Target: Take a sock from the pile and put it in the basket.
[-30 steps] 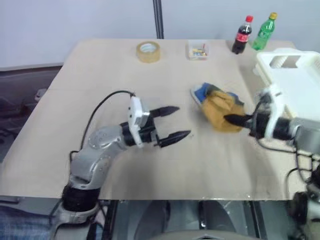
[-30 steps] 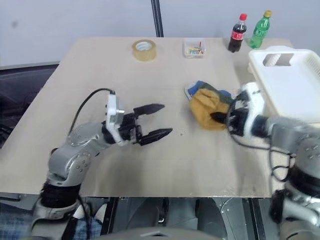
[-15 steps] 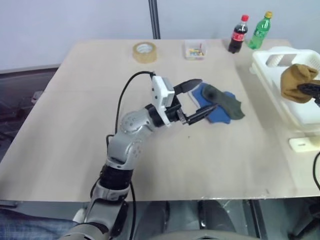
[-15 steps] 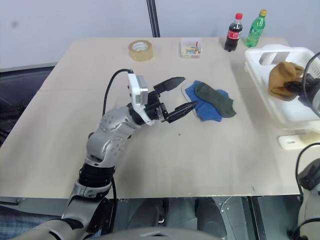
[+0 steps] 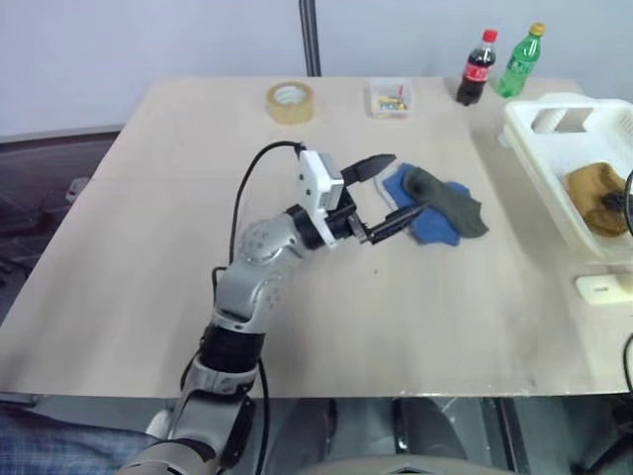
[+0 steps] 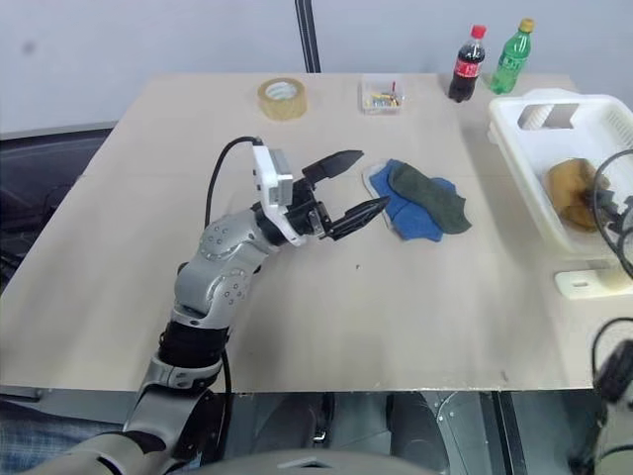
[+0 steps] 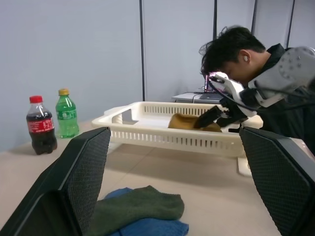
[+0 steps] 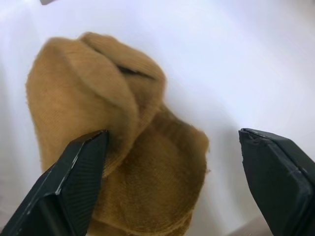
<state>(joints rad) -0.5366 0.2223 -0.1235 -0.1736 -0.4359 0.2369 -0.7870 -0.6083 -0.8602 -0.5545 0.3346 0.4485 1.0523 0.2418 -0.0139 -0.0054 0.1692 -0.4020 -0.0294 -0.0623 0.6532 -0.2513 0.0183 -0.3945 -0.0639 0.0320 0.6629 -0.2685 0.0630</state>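
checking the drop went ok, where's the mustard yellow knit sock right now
The mustard-yellow knit sock lies inside the cream-white slotted plastic basket at the table's right edge, with the right gripper open just over it.

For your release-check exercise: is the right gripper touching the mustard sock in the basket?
Cannot tell. In the right wrist view the open right gripper frames the sock in the basket, one finger overlapping its edge.

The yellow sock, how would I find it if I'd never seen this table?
Look at the right end of the table, where the big white basket stands. The yellow sock lies crumpled inside it, with the open right gripper just over it. The blue sock and green sock lie flat on the table instead.
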